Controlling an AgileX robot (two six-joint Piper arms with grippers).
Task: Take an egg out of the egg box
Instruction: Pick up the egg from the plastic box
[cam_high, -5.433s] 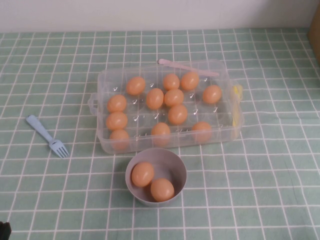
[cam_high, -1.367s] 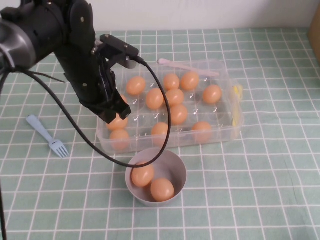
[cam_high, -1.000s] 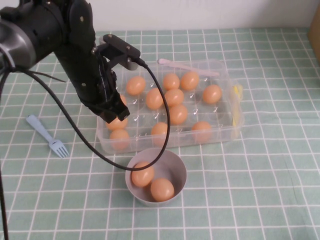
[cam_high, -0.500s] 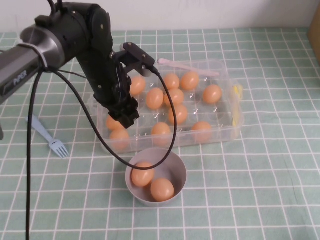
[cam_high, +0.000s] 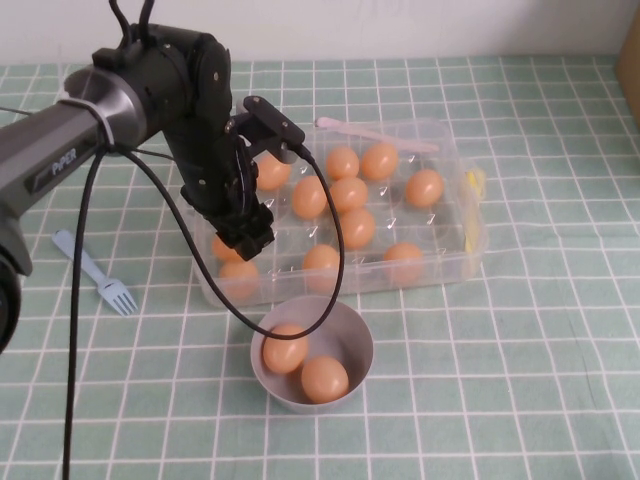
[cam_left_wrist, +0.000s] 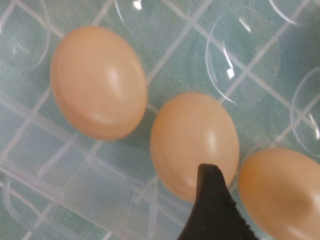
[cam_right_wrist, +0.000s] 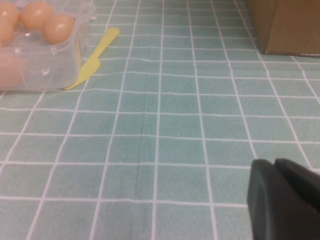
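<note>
Over the box's (cam_high: 440, 262) left end the left gripper (cam_high: 243, 240) hangs just above the egg (cam_left_wrist: 194, 142); whether its fingers are open I cannot tell. No egg is lifted. The right gripper (cam_right_wrist: 282, 200) rests well off, seemingly closed.

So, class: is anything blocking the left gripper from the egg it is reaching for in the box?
Nothing visible does. The left gripper hangs over the egg box's open left end, a fingertip just above the egg. The right gripper is away over the tablecloth.
</note>
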